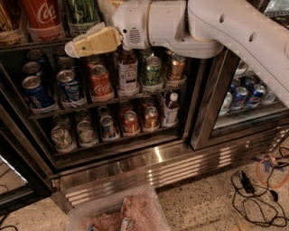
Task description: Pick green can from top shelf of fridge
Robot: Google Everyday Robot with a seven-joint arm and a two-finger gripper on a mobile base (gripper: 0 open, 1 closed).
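Observation:
The tall green can (83,11) stands on the top shelf (31,45) of the fridge (149,158), right of a tall red Coca-Cola can (42,16). Only its lower part shows; the top is cut off by the frame. My gripper (73,48), cream-yellow on a white wrist, points left in front of the shelf's front edge. It sits just below the green can and holds nothing that I can see. The white arm (226,27) comes in from the upper right.
Lower racks hold short cans and bottles: blue cans (37,92), a red can (100,82), a small green can (152,71). The right door's steel frame (208,113) stands beside the arm. A clear bin (117,212) and cables (253,185) lie on the floor.

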